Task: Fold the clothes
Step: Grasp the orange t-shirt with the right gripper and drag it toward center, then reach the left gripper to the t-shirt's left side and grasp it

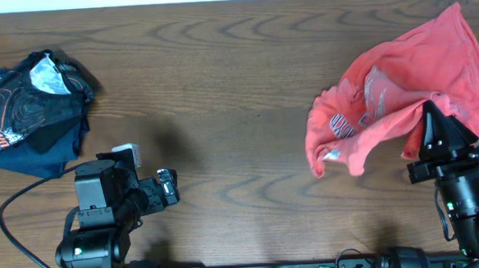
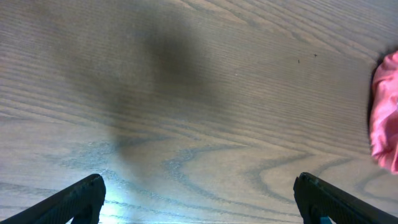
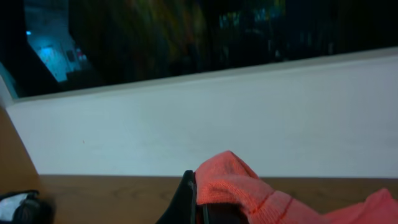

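Between the pressed-together fingers of the right hand [image 1: 426,112], a pinched fold of the coral-red T-shirt [image 1: 401,76]. Crumpled and spread unevenly at the right end of the surface [image 1: 236,77], raised high at the pinched part, with bluish lettering on a fold near its left edge. Brown wood grain all across, and a dark swirl-printed garment [image 1: 29,108] heaped at the far left, well apart. Behind, in the right wrist view, a white wall [image 3: 249,118] and a dark, blurred pane [image 3: 155,37] above it. Right arm high at the right, holding up the cloth. Over bare wood near the front left, the left hand [image 2: 199,186] spread wide, holding nothing.
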